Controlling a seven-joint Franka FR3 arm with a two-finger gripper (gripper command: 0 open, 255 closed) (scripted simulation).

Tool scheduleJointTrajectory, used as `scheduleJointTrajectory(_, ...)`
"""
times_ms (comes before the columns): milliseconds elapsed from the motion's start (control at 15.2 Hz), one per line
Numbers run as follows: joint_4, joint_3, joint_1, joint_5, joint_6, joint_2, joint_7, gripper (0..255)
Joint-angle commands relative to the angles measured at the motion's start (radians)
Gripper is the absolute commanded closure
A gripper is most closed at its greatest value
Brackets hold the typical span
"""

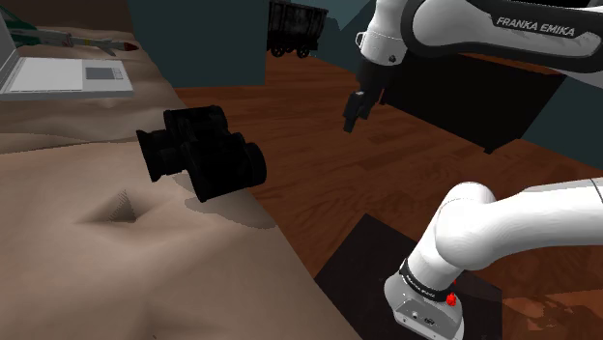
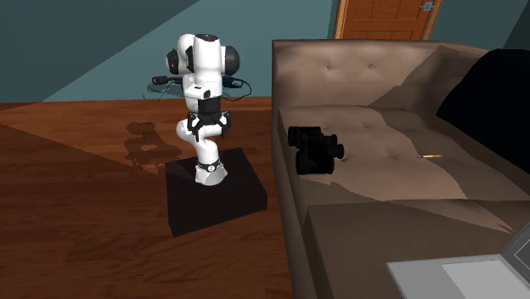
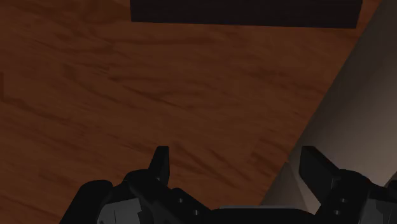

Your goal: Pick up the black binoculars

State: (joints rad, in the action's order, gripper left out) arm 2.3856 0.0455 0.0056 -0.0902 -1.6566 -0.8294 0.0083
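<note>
- The gripper (image 1: pixel 356 111) hung open: its two black fingers (image 3: pixel 160 163) stood well apart, with nothing between them.
- It pointed down over the brown wooden floor (image 3: pixel 127 83), just off the front edge of the sofa (image 3: pixel 356 114), whose pale side rose close beside one finger.
- Beyond the fingers, farther along the floor, lay a dark block (image 3: pixel 248 11).
- The black binoculars (image 1: pixel 201 150) were to the shoulder view's left of the gripper and well apart from it — untouched.
- They rested on the brownish sofa seat (image 1: pixel 116 280), close to its front edge, with a shadow under them.
- A small dimple (image 1: pixel 121 208) marked the cushion just nearer than the binoculars in the shoulder view.
- In the second exterior view the binoculars (image 2: pixel 312 149) sat near the seat's left edge, on the side facing the robot.
- Farther right in that view, a tiny yellow thing (image 2: pixel 431 157) lay on the seat — too small to name.
- A pale open laptop (image 1: pixel 58 72) lay on the sofa at the shoulder view's far left, well apart from the binoculars.
- The white arm (image 1: pixel 502 232) rose from a black stand (image 2: pixel 212 204) set on the floor beside the sofa.
- A wooden door (image 2: pixel 382 17) stood behind the sofa back in the second exterior view.
</note>
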Motion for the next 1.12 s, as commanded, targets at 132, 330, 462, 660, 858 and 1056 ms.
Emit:
scheduleJointTrajectory(132, 0.016, 0.026, 0.013, 0.051, -0.043, -0.005, 0.058, 0)
scheduleJointTrajectory(330, 0.032, 0.068, 0.032, 0.124, -0.113, -0.006, 0.143, 0)
scheduleJointTrajectory(462, 0.038, 0.097, 0.044, 0.169, -0.165, 0.0, 0.198, 0)
scheduleJointTrajectory(660, 0.038, 0.144, 0.058, 0.232, -0.246, 0.015, 0.279, 0)
scheduleJointTrajectory(858, 0.029, 0.192, 0.068, 0.286, -0.332, 0.04, 0.357, 0)
scheduleJointTrajectory(1056, 0.009, 0.243, 0.072, 0.332, -0.42, 0.072, 0.433, 0)
